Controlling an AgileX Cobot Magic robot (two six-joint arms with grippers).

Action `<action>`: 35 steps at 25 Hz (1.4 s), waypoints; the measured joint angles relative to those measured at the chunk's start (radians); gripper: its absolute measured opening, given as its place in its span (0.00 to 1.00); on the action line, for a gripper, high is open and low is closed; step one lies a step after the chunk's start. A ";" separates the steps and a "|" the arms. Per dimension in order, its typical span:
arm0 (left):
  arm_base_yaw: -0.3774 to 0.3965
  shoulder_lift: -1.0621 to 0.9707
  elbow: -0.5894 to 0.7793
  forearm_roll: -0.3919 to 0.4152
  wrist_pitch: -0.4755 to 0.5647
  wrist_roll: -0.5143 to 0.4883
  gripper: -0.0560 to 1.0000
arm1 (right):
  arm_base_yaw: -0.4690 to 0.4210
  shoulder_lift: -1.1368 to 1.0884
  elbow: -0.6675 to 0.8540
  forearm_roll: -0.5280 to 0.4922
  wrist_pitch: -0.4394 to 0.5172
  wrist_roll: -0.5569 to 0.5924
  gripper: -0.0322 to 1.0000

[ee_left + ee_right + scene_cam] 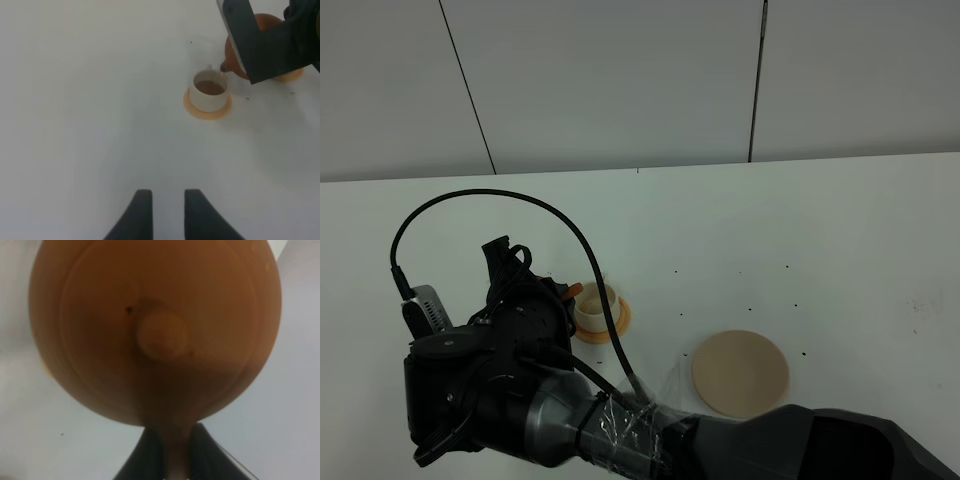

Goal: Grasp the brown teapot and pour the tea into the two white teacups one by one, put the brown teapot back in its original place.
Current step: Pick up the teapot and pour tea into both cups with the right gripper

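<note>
The brown teapot (155, 335) fills the right wrist view, lid knob facing the camera. My right gripper (175, 460) is shut on its handle. In the left wrist view the teapot (265, 22) hangs tilted, with its spout at the rim of a white teacup (210, 90). That teacup holds brown tea and stands on an orange coaster (207, 109). From above, the same teacup (598, 305) shows beside my right arm (520, 340), which hides most of the teapot. The other teacup is hidden. The beige mat (740, 372) lies bare. My left gripper (165, 215) is open and holds nothing.
The edge of a second orange coaster (291, 76) peeks out under the right gripper's dark finger (250, 40). A black cable (500, 195) loops over the right arm. The white table (800, 230) runs back to a grey panelled wall (620, 80).
</note>
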 joint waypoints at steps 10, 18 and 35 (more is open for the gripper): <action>0.000 0.000 0.000 0.000 0.000 0.000 0.27 | 0.000 0.000 0.000 -0.003 0.000 -0.001 0.12; 0.000 0.000 0.000 0.000 0.000 0.000 0.27 | 0.000 0.000 0.000 -0.003 0.000 -0.001 0.12; 0.000 0.000 0.000 0.000 0.000 0.000 0.27 | -0.018 -0.054 0.000 0.078 -0.007 -0.001 0.12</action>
